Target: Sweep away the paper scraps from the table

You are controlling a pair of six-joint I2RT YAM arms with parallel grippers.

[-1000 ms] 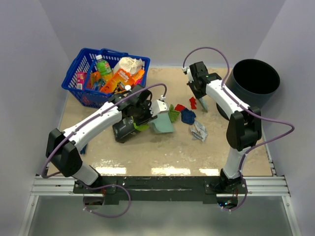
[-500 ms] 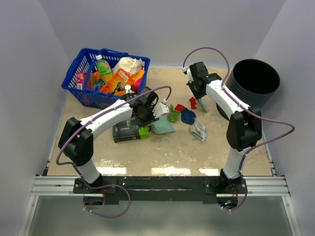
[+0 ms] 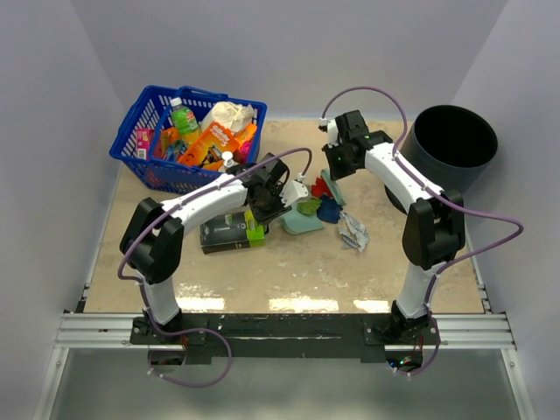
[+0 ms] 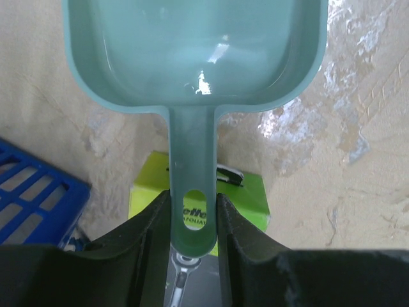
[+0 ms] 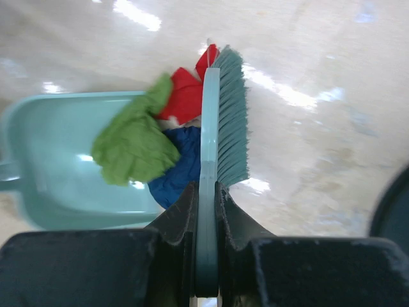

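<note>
My left gripper (image 3: 278, 194) (image 4: 193, 199) is shut on the handle of the teal dustpan (image 3: 304, 222) (image 4: 192, 51), whose pan lies on the table (image 3: 289, 267) facing the scraps. Its inside shows empty in the left wrist view. My right gripper (image 3: 337, 162) (image 5: 206, 192) is shut on the teal brush (image 3: 332, 185) (image 5: 220, 109), bristles right behind the pile. An olive green wad (image 3: 308, 206) (image 5: 135, 146) lies at the pan's mouth, with a dark blue wad (image 3: 330, 210) (image 5: 182, 169) and a red wad (image 3: 320, 191) (image 5: 185, 97) against the brush. A whitish-grey wad (image 3: 353, 231) lies apart to the right.
A green-and-black box (image 3: 229, 233) (image 4: 246, 195) lies just left of the dustpan, under my left wrist. A blue basket (image 3: 157, 112) full of goods stands at the back left. A black bin (image 3: 455, 140) (image 5: 393, 211) stands at the back right.
My left arm has lowered the dustpan beside the scraps. The right gripper has brought the brush left and down behind the red and blue wads.
</note>
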